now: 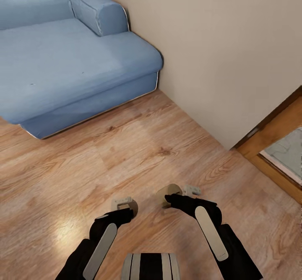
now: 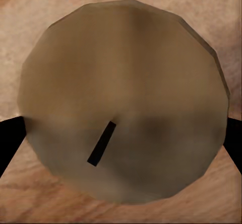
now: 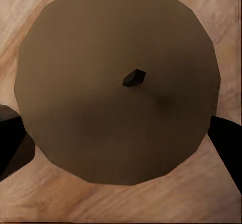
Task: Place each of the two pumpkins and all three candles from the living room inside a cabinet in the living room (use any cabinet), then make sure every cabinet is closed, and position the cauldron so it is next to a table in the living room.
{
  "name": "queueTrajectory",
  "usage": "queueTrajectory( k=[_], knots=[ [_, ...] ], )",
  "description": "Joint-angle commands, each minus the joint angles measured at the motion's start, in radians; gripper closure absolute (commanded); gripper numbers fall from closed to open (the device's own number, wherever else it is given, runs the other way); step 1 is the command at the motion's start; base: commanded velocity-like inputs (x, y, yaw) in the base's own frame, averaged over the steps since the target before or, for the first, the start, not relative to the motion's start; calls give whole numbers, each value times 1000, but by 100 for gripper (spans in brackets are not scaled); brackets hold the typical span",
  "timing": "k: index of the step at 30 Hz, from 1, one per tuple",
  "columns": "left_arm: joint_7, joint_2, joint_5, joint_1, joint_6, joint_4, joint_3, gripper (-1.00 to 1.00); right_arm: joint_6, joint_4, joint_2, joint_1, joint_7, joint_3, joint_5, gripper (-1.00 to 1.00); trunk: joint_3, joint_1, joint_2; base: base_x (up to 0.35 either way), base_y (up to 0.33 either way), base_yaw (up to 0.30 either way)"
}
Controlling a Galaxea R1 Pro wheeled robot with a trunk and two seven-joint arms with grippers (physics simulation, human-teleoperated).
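I hold two candles, one in each gripper, low over the wooden floor. In the left wrist view the first candle is a round tan disc with a black wick, and my left gripper is shut on it with a dark finger on either side. The second candle sits the same way in my right gripper, which is shut on it. From the head camera the left gripper and right gripper hang side by side in front of my trunk, and the right one's tan candle shows.
A blue sofa fills the far left corner against a beige wall. A wooden door frame opens at the right. Bare wood floor lies between the sofa, the wall and me.
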Motion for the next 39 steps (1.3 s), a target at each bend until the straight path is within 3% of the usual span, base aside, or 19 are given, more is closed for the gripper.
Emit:
queueTrajectory(
  k=[1,5,21,39],
  knots=[
    [10,0,11,0,2,-2,-1,100,2,-2,0,0,-10,-6,-12,100,3,-1,0,-325,0,0],
    [10,0,12,0,2,-3,-2,100,8,-5,0,0,-11,-23,-12,100,19,-3,1,-328,0,0],
    [10,0,12,1,2,-3,-3,100,10,-4,0,0,-11,-26,-12,100,81,-10,5,-333,0,15],
    [10,-1,14,1,2,-3,-4,100,10,-8,0,0,-11,-25,-12,100,150,-18,9,-283,0,277]
  ],
)
